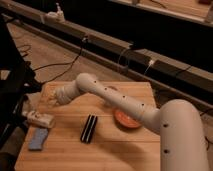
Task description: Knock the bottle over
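The whitish plastic bottle (41, 119) lies on its side near the left edge of the wooden table (115, 150), its cap pointing left. My gripper (52, 99) is at the end of the white arm, stretched out over the table's far left. It hangs just above and behind the bottle, a little to its right.
A blue sponge (38, 140) lies at the front left. A black ribbed object (89, 128) lies in the middle, and an orange bowl (125, 120) sits partly under the arm. Cables run across the floor behind the table. The left table edge is close to the bottle.
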You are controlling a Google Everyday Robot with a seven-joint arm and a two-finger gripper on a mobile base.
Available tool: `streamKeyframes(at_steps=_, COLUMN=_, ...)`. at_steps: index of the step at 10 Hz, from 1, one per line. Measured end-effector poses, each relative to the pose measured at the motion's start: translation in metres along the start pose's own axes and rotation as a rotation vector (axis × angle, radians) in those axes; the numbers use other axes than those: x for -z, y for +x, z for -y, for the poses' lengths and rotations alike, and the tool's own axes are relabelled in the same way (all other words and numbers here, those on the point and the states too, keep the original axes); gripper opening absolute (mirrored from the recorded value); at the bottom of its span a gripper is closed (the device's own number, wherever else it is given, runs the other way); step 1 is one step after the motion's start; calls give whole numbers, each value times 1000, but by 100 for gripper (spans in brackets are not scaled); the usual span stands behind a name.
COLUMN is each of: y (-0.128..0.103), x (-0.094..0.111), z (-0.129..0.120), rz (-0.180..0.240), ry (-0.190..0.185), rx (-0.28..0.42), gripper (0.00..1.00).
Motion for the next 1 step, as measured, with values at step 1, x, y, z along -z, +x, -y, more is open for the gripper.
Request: streamKeyframes(at_steps=1, y=-1, x=-1, z=0, rz=3, ry=-1, rx=1, gripper=17)
